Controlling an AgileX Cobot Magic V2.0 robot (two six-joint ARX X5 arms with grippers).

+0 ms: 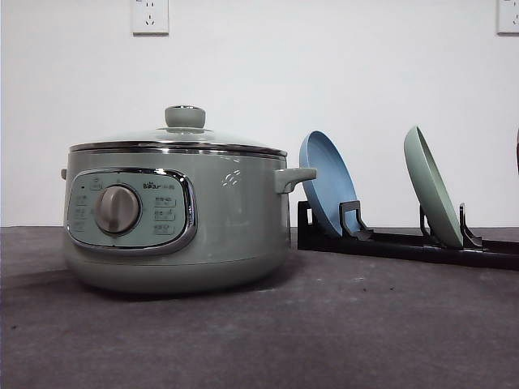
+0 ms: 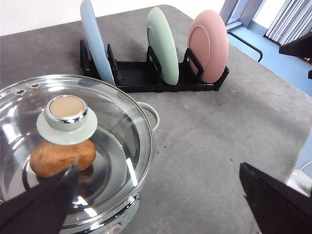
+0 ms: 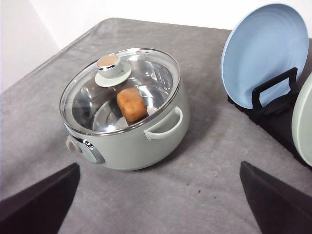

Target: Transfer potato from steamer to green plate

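Left wrist view looks down through the glass lid (image 2: 73,146) of the steamer (image 2: 73,161) onto the potato (image 2: 62,157), which lies on the bright metal floor inside, under and a little to one side of the green lid knob (image 2: 67,113). The left gripper (image 2: 161,195) hangs above the steamer's rim with its dark fingers (image 2: 41,204) spread wide and nothing between them. Over on the other side, the right gripper (image 3: 158,197) is just as wide open and empty, hovering over bare table (image 3: 204,185) near the steamer's side handle (image 3: 165,127).

With the lid on, the step in hand is likely the lid's removal. One gripper should come down straight over the knob, close on its narrow neck below the metal cap, and lift vertically so the glass clears the chrome rim without scraping.

The green plate (image 2: 163,46) stands on edge in the black rack (image 2: 146,80), between the blue plate (image 2: 95,41) and a pink plate (image 2: 209,46), so it probably has to be drawn out and laid flat before it can receive anything. The plates stand well apart, leaving some side room. Open table in front of the rack offers ample space for the lid and plate; in the left wrist view the table's edge (image 2: 273,78) runs beyond the pink plate.
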